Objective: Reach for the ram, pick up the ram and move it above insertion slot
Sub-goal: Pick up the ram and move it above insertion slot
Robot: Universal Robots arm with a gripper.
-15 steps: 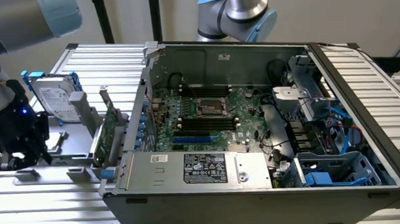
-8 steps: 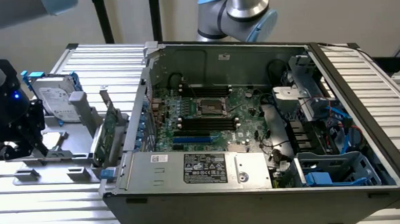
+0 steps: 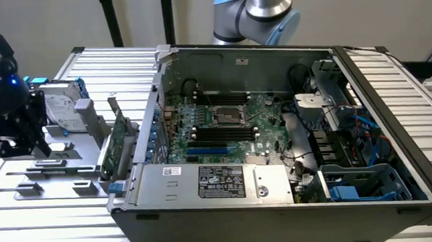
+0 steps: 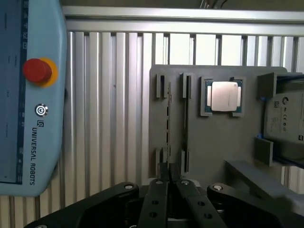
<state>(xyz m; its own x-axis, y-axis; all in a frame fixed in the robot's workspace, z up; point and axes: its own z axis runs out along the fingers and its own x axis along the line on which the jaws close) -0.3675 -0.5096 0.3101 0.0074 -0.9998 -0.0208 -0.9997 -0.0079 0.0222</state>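
The ram (image 4: 168, 118) is held on edge above the grey holder plate (image 4: 213, 137); I see it as a thin line from above. My gripper (image 4: 169, 167) hovers over the plate, its fingers (image 4: 156, 199) drawn together with the stick between them. In the exterior view the black gripper (image 3: 40, 147) hangs above the parts tray (image 3: 12, 181) on the exterior view's left, outside the open computer case. The black memory slots (image 3: 224, 134) lie on the motherboard beside the processor socket (image 3: 227, 115).
On the holder plate sit a processor chip (image 4: 224, 96) and a hard drive (image 4: 285, 118). A taller green expansion card (image 3: 113, 143) stands between tray and case wall. A teach pendant (image 4: 28, 95) lies on the ribbed table. The power supply (image 3: 212, 182) fills the case's front.
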